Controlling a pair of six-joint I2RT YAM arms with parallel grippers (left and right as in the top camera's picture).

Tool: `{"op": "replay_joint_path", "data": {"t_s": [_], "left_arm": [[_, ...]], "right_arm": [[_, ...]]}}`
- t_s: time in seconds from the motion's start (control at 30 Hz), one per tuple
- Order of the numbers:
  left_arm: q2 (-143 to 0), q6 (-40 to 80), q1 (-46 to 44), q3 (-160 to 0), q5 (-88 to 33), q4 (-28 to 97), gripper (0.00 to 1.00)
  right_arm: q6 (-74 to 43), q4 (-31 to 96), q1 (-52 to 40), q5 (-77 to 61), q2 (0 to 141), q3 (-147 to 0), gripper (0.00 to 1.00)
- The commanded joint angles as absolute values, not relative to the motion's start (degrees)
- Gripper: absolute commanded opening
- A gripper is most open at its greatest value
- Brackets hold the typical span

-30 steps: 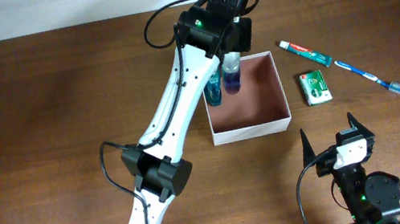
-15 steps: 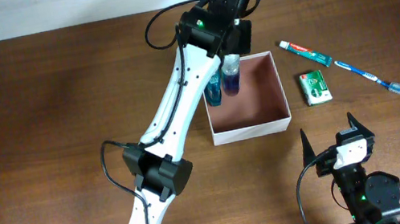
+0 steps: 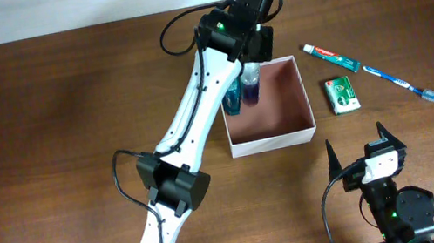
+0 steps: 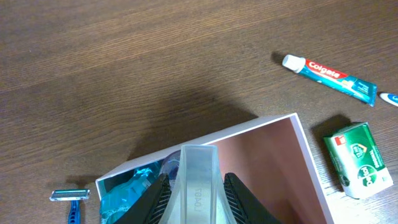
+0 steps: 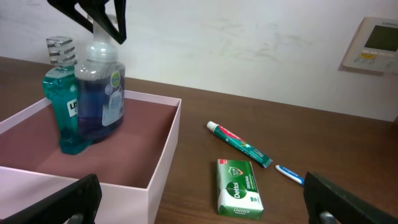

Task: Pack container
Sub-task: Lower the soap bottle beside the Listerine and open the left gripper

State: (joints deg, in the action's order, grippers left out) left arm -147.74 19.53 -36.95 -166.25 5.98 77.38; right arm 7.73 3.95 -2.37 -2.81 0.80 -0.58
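Since the blue bottle [image 5: 99,106] must stand upright beside the teal bottle [image 5: 61,109], the left gripper [image 4: 198,199] pinches its cap inside the far left corner of the container [image 3: 273,141] on the table [image 3: 41,124], while the right gripper [image 3: 356,140] idles, jaws spread.

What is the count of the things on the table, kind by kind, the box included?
Container: 1
Bottles: 2 (teal bottle, blue bottle)
Toothpaste tube: 1
Toothbrush: 1
Green packet: 1
Razor: 1
Total: 7
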Motion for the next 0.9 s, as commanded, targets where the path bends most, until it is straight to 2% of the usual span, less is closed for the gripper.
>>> {"op": "replay_joint_path", "data": {"t_s": [0.0, 0.87], "left_arm": [[-148.07, 20.10, -36.97, -166.54, 6.46, 77.19, 0.29], [-149.05, 20.10, -37.01, -165.77, 6.44, 78.48, 0.29]], "right_arm": [[7.68, 4.29, -2.90, -2.31, 0.21, -0.32, 0.99], [7.68, 4.29, -2.87, -2.31, 0.21, -0.32, 0.99]]}}
